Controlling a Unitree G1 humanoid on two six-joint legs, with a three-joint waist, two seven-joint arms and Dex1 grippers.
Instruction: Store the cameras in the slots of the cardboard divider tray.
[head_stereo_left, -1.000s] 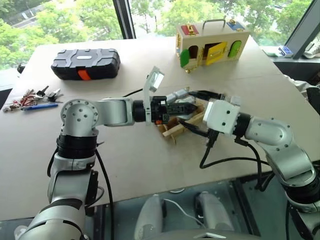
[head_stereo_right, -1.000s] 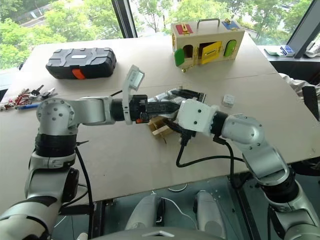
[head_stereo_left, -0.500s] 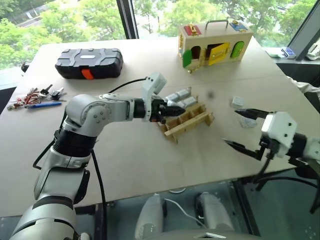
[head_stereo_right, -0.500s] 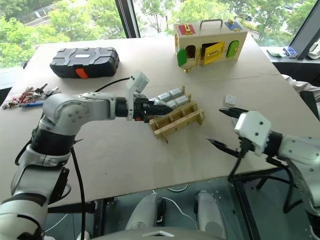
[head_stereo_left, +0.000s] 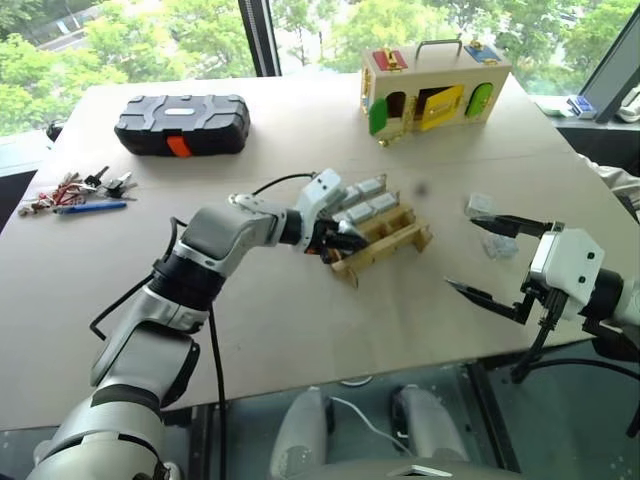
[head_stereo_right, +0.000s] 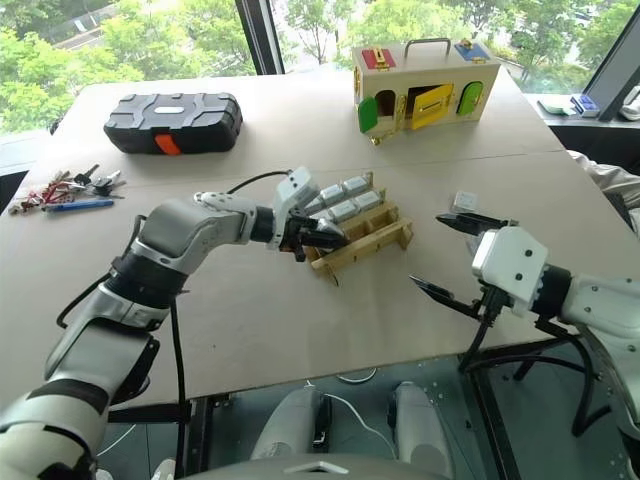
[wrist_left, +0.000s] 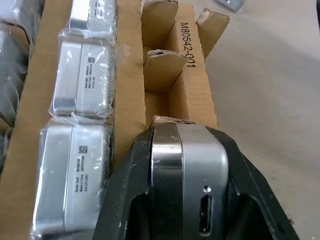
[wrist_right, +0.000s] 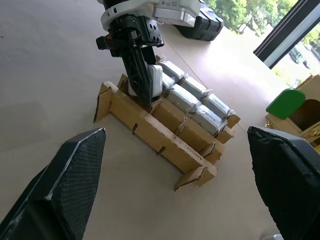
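Observation:
The cardboard divider tray (head_stereo_left: 392, 240) lies mid-table, with several plastic-wrapped silvery cameras (head_stereo_left: 364, 199) standing in its far row. My left gripper (head_stereo_left: 336, 238) is shut on a bare silvery camera (wrist_left: 190, 170) and holds it edge-down at the near-left end of the tray (wrist_right: 165, 137), over an open slot. The wrapped cameras (wrist_left: 82, 75) sit just beside it. Near the table's right edge my right gripper (head_stereo_left: 490, 262) hangs open and holds nothing. Two loose cameras (head_stereo_left: 480, 205) lie on the table close to its upper finger.
A black case with an orange latch (head_stereo_left: 182, 122) sits at the far left. The wooden box with coloured doors (head_stereo_left: 435, 85) stands at the back. Keys and a blue pen (head_stereo_left: 75, 190) lie at the left edge. The near table edge (head_stereo_left: 400, 360) runs under my right gripper.
My left gripper rolled and sank with its camera towards the tray's near-left end. My right gripper drew back from the tray to the right, then held still. The view also shifted.

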